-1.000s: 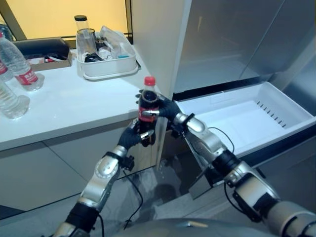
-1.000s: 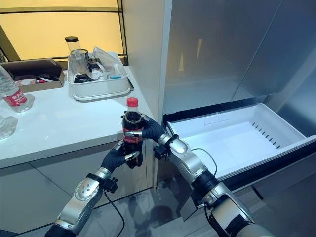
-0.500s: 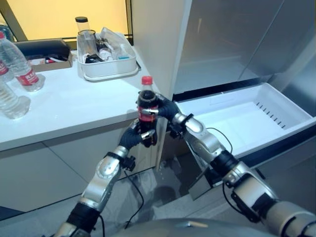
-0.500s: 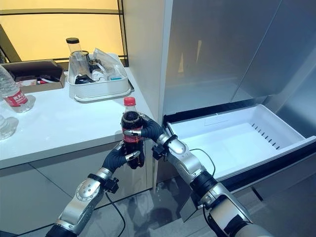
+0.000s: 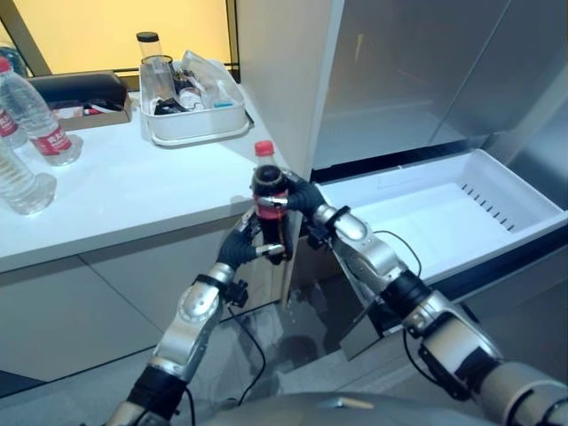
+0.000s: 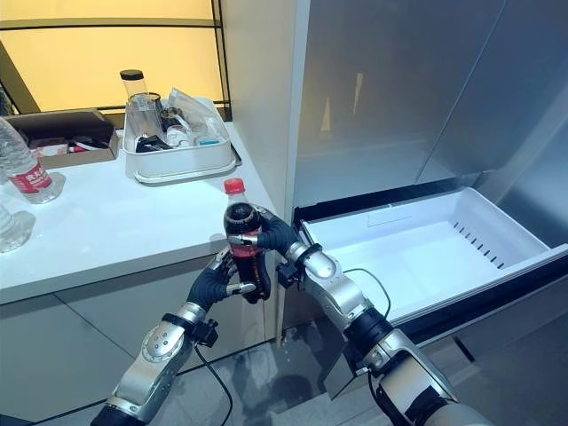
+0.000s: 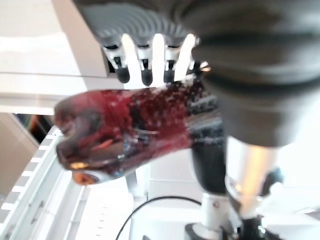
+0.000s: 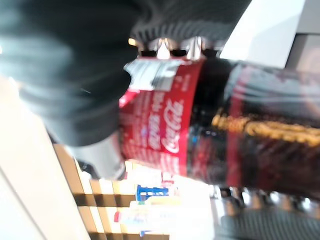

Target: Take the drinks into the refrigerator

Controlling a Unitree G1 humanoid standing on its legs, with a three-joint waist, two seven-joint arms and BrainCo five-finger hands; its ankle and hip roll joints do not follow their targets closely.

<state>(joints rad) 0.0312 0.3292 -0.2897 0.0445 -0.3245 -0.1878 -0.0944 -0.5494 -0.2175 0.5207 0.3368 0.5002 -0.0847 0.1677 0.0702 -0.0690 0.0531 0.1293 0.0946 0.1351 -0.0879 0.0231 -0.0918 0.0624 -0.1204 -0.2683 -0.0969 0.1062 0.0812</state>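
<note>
The right hand, with the left hand point(image 5: 238, 249) open lower down, curls around the cola bottle point(image 5: 269, 206), left of the open drawer point(image 5: 497, 191).

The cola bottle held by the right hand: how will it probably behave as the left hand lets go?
The cola bottle looks nearly full of dark liquid, so probably heavy for its size. Its smooth plastic may slip; the right hand grips the label, the left hand is open by its base. Tall and narrow, it likely tips easily.
</note>
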